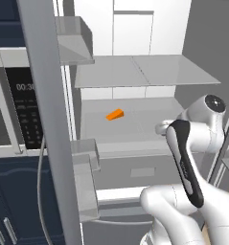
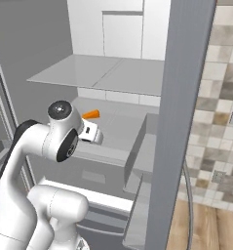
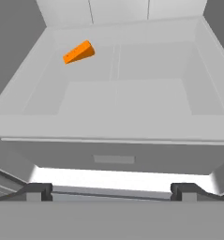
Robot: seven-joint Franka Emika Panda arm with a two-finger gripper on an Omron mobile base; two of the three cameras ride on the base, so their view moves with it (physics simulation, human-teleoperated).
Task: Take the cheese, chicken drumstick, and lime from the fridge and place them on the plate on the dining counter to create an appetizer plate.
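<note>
The fridge (image 1: 135, 72) stands open in front of me. The cheese (image 1: 115, 115), a small orange wedge, lies toward the back left of the lower shelf (image 3: 132, 93); it also shows as the cheese (image 2: 91, 114) and the cheese (image 3: 78, 52). My gripper (image 3: 111, 190) is open, with nothing between its fingertips (image 3: 38, 191). It hovers before the shelf's front edge, well short of the cheese and to its right. The chicken drumstick, lime, plate and dining counter are out of view.
An open fridge door with bins (image 1: 85, 172) stands on the left, and another door edge (image 2: 181, 122) on the right. A microwave (image 1: 25, 110) sits above navy cabinets (image 1: 15, 201). A drawer front (image 3: 113, 159) lies under the shelf, and another shelf (image 2: 98, 73) above it.
</note>
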